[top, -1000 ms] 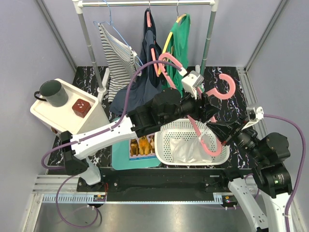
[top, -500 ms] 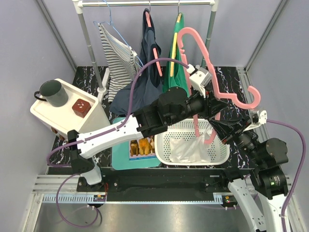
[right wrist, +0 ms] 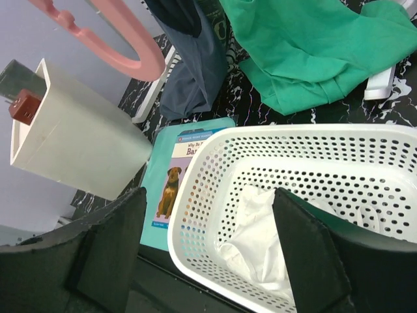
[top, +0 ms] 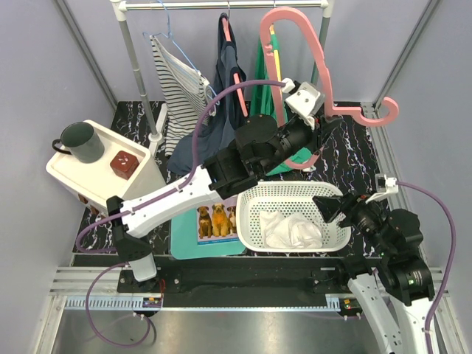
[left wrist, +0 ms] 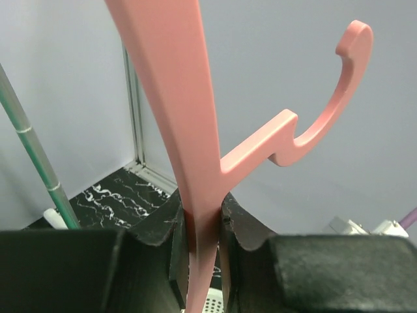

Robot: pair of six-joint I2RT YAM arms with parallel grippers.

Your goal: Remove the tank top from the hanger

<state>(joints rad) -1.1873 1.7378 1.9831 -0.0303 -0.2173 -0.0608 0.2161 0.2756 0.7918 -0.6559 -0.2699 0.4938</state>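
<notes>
Grey walls (top: 44,74) are closing in a dark marbled table (top: 354,147), with a rail (top: 221,6) running across the top of the overhead frame. At upper right the left end effector (left wrist: 203,225) is pinching the bare pink hanger (top: 324,77) by one thin limb, its hook jutting right. The tank top (top: 291,230) is lying crumpled in the basket (top: 254,214) at lower centre, and the right end effector (top: 330,209) is hanging spread and empty over the basket's right edge. With so narrow a grip the hanger is risking a pivot or slip, and its loop, sitting close to the rail and the green shirt (right wrist: 306,52), is risking a snag on any swing. The arm is hiding the hanger's lower limb, the wrist view is cutting off its top, and the tank top's straps are blending into the heap.
</notes>
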